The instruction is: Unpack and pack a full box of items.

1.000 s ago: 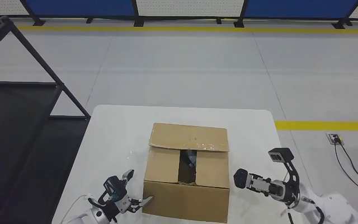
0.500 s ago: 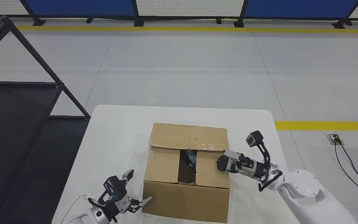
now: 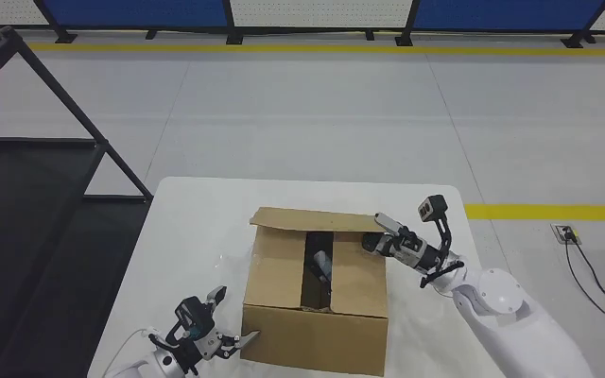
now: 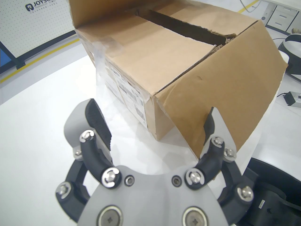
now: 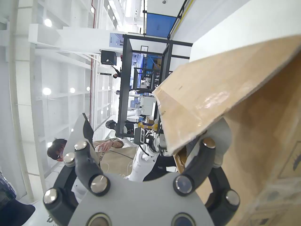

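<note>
Both open and empty: left gripper (image 4: 151, 109) beside the cardboard box (image 3: 317, 326), right gripper (image 3: 377, 233) with one finger under its stiff, light-looking flap (image 3: 317, 220) edge, good lifting spot imo.

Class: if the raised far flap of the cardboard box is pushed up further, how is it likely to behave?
The flap probably hinges along its fold rather than flopping: it looks flat though the right gripper props just one corner. It may tear easily; the box has ragged, creased edges. The box itself seems unlikely to slide, being bulky.
</note>
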{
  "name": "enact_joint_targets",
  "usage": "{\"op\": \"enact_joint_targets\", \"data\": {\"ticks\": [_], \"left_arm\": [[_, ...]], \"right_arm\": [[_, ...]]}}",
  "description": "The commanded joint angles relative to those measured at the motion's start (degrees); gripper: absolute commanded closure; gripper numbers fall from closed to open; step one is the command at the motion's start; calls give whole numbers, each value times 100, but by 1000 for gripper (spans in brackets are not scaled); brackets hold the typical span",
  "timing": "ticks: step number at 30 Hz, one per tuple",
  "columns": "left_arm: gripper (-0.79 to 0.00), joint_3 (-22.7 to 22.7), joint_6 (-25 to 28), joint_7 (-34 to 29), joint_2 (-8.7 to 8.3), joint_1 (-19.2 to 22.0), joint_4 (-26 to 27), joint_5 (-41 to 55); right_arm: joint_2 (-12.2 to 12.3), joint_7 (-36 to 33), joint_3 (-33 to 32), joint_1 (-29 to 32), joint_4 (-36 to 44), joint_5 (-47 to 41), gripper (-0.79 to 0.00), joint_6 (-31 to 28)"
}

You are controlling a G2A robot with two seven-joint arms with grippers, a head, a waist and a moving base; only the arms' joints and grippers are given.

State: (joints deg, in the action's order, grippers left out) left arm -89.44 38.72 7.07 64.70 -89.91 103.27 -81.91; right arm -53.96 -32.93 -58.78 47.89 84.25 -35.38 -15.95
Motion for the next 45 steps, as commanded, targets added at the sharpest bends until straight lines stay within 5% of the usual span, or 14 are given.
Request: {"op": "enact_joint_targets", "data": {"ticks": [1, 20, 28, 34, 45], "left_arm": [[-785, 0, 0, 0, 0, 0, 0, 0], [-785, 0, 0, 0, 0, 0, 0, 0], [-785, 0, 0, 0, 0, 0, 0, 0], [-785, 0, 0, 0, 0, 0, 0, 0], [-785, 0, 0, 0, 0, 0, 0, 0]], "right_arm": [[-41, 292, 15, -82, 67, 125, -785, 46], [-143, 663, 111, -301, 31, 327, -785, 121], [-401, 1926, 517, -807, 76, 1136, -785, 894], [-699, 2508, 978, -1371, -656, 1454, -785, 1321], [-1160, 1841, 1450, -2162, -2196, 1238, -785, 1562]]}}
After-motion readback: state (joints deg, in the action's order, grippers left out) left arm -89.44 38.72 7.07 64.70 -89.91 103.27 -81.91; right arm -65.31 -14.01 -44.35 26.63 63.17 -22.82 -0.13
